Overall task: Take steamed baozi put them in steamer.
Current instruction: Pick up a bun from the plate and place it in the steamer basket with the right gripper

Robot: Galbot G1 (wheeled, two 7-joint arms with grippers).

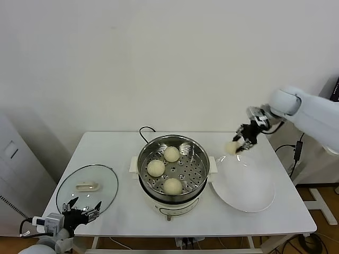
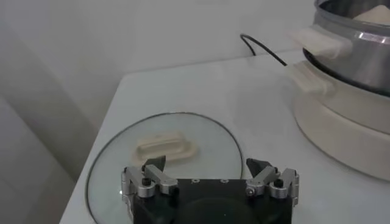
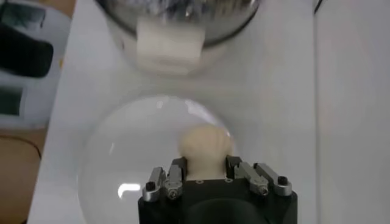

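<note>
White table [image 1: 122, 222], contents from left to right. Left gripper [image 1: 83, 211]: parked low at the front left corner, fingers spread wide, empty, beside the near edge of a glass lid [image 1: 87, 187] lying flat with its white handle up. Steamer [image 1: 173, 168]: steel pot on a white base at the table's middle, black cord behind; three buns [image 1: 156, 168] sit on its perforated tray. White plate [image 1: 249, 188]: just right of the steamer, bare. Right gripper [image 1: 237, 146]: raised above the plate's far edge, fingers closed on the fourth bun [image 3: 204, 146].
</note>
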